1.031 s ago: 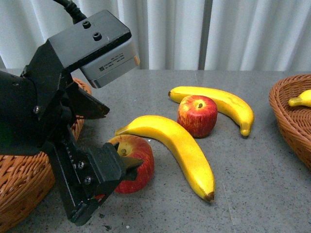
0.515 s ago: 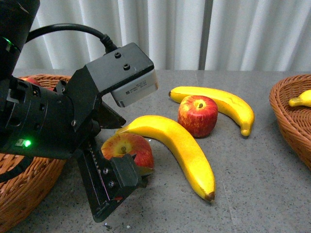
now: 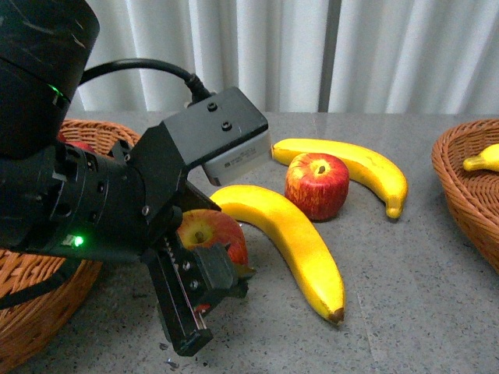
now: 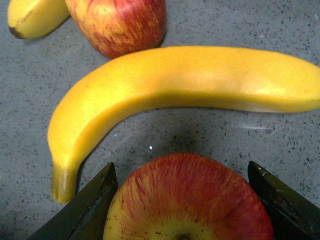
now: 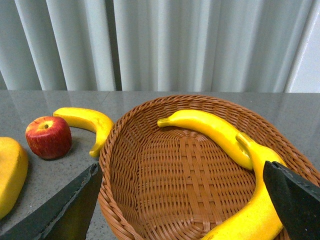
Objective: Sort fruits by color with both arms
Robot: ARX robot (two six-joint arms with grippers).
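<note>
On the table, a left basket sits at the left edge and a right basket at the right edge, with loose fruit between them. The near apple lies just right of the left basket, between the spread fingers of the left gripper, which stand on either side of it. The near banana lies just behind and to the right of this apple, running toward the front. Farther back, the far apple sits just behind the near banana, and the far banana curves behind it and to its right. Two bananas lie inside the right basket, against its far and right walls.
</note>
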